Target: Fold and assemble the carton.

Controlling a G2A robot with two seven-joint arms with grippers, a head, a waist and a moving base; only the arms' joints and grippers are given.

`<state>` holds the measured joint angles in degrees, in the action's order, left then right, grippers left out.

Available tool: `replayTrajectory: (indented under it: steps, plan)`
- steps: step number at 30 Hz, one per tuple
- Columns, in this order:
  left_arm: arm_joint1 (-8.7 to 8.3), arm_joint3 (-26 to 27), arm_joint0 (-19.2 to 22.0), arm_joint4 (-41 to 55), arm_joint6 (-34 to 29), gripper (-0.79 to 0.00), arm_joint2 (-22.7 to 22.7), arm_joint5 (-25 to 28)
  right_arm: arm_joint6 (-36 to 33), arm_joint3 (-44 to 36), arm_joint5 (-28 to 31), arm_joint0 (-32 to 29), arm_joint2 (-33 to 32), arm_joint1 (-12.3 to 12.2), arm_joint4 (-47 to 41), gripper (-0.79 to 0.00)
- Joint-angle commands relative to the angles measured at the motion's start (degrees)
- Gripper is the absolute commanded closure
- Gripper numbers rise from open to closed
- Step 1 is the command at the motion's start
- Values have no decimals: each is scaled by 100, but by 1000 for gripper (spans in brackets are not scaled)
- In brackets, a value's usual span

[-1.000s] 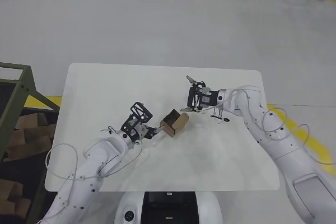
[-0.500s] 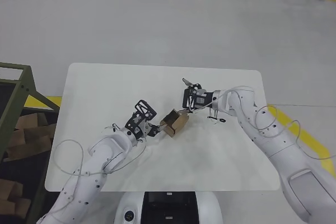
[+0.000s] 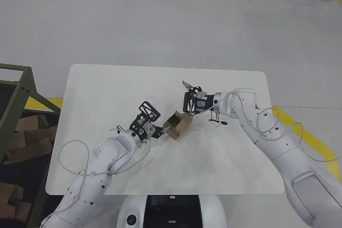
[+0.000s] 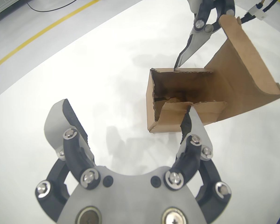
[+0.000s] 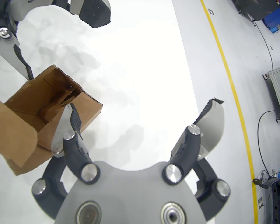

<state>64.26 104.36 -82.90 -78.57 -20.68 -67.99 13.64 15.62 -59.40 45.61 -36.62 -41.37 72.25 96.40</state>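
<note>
White table (image 3: 102, 91), carton (image 3: 177, 123) at centre, flap (image 4: 242, 71) raised. Braced at nine o'clock by spread left gripper (image 4: 127, 108), fingertip on one wall; at one o'clock by spread right gripper (image 5: 142, 103), likely steadying opposite wall.

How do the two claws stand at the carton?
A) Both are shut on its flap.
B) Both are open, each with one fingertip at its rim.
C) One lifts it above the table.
B: the left claw and the right claw gape wide, one fingertip each at the rim of the carton.
</note>
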Motion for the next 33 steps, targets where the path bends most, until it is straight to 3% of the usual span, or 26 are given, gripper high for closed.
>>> replayTrajectory:
  steps: [1, 19, 29, 33]
  plan:
    - [6, 36, 12, 13, -17, -785, 13, 2, 6, 4, 11, 3, -2, 2, 13, -785]
    - [18, 136, -33, 74, -47, -785, -126, 34, -549, 159, 128, 202, 241, 187, 51, -785]
    - [-47, 667, -478, 141, 60, -785, -508, 269, -542, 363, 148, 291, 280, 262, 17, -785]
    - [-46, 634, -486, 157, 39, -785, -483, 343, -490, 427, 149, 313, 281, 282, 9, -785]
